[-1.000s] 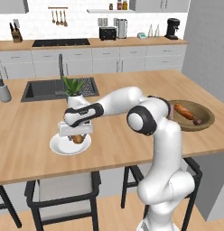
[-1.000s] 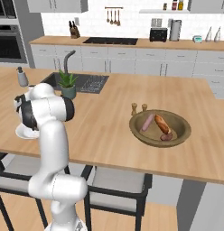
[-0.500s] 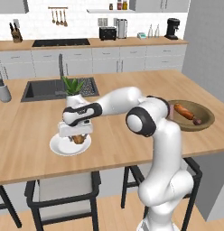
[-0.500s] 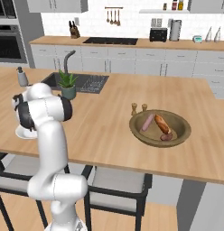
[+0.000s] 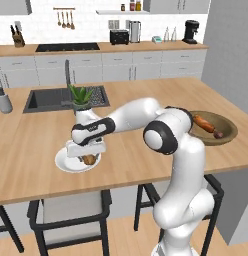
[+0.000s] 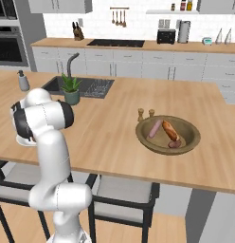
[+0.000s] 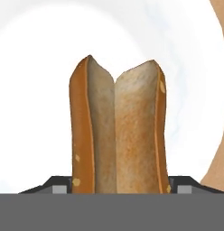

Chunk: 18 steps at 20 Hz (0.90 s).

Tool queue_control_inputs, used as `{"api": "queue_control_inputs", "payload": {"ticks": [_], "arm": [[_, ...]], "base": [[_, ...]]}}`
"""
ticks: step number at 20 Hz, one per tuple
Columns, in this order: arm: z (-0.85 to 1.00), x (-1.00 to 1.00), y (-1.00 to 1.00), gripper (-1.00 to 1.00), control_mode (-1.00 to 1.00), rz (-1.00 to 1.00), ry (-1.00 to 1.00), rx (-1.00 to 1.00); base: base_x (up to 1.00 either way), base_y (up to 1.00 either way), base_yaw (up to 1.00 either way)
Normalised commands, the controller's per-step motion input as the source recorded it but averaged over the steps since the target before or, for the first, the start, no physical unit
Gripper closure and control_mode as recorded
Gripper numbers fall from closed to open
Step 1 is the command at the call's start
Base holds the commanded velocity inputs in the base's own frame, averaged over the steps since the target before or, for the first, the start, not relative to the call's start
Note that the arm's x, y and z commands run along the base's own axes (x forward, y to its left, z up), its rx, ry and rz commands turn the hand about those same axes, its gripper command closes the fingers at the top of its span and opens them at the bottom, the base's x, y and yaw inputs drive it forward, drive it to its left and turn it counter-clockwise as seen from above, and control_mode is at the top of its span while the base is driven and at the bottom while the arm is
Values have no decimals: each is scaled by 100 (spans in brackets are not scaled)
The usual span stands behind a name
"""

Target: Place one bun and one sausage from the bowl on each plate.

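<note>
Gripper (image 5: 88, 159) low over the white plate (image 5: 63, 163) on the wooden tabletop (image 5: 36, 145), near the potted plant (image 5: 81, 97). Split bun (image 7: 117, 131) stands between the jaws, which sit wide around it; the bun is over the plate, contact with the plate not clear. Wooden bowl (image 6: 190, 142) well apart at the far end, with an orange-brown bun (image 6: 170, 130), a pale pink sausage (image 6: 154, 128) and a small dark item. Two wooden shakers (image 6: 145, 114) just beside the bowl's rim.
</note>
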Motion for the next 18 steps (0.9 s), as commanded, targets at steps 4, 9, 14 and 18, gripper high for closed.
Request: {"api": "queue_control_inputs", "payload": {"ticks": [4, 9, 14, 18], "arm": [[0, 3, 0, -100, -100, 0, 0, 0], [4, 0, 0, -100, -100, 0, 1, 0], [59, -1, -13, -100, -100, 0, 0, 0], [57, 0, -80, -100, -100, 0, -1, 0]], "base": [[0, 0, 0], [0, 0, 0], [0, 0, 0], [0, 0, 0]]}}
